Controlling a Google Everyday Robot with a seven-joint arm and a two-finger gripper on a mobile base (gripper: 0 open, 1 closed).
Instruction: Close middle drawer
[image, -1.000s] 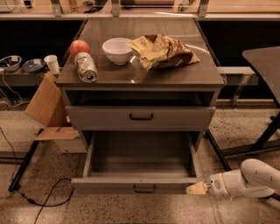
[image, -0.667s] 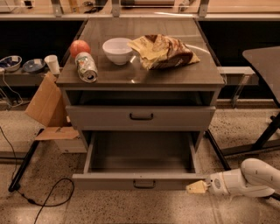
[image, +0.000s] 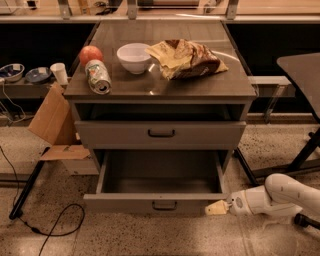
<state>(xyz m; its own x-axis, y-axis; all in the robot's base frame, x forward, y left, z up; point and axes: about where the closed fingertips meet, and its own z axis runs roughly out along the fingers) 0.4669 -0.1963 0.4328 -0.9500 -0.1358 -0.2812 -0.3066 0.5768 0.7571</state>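
The middle drawer (image: 125, 202) is the wide grey one pulled far out of the cabinet, empty inside, with a small dark bar handle (image: 164, 205) on its flat front. Above it, the uppermost drawer (image: 161, 134) stands slightly out, with a dark gap over it. The lowest drawer is hidden under the open one. My gripper (image: 216, 208), pale-tipped on a white arm (image: 280, 197), comes in from the right. It is shut and empty, and its tip touches the right end of the middle drawer's front.
On the cabinet top (image: 200, 87) lie an apple (image: 90, 53), a tipped can (image: 98, 76), a white bowl (image: 134, 57) and a crumpled chip bag (image: 186, 58). A cardboard piece (image: 52, 120) and a cable (image: 45, 225) are at the left, a table leg (image: 305, 150) at the right.
The middle drawer's front has slid a little back toward the cabinet. My gripper has moved with it, a little forward and left, staying at its right front corner.
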